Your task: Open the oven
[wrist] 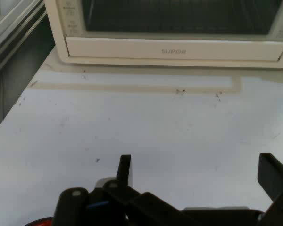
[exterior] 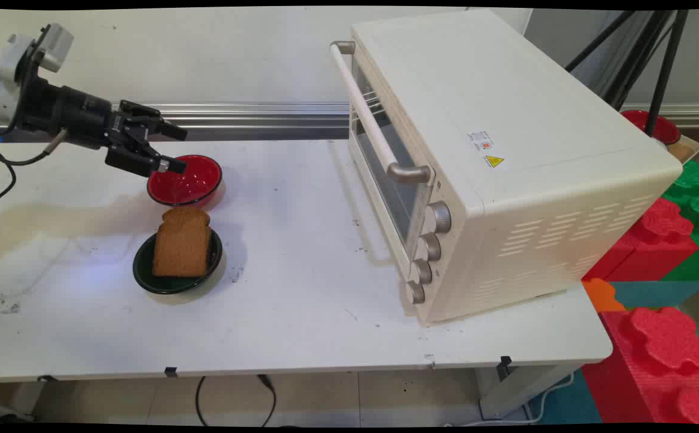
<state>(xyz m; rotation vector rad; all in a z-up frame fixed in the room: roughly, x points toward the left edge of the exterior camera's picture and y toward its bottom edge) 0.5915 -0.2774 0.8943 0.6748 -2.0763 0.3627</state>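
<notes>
the pincer (exterior: 175,148) hangs wide apart and empty just over the red bowl (exterior: 185,180). beside it, toast (exterior: 181,242) lies in a dark green bowl (exterior: 145,273) on the counter (exterior: 301,288), facing the shut oven (exterior: 494,156).

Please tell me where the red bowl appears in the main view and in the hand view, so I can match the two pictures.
Main view: the red bowl sits left of centre, just beyond the green bowl with toast, at the open tool.
Hand view: only a red sliver shows at the bottom-left edge.
Shared landmark: the white toaster oven.
</notes>
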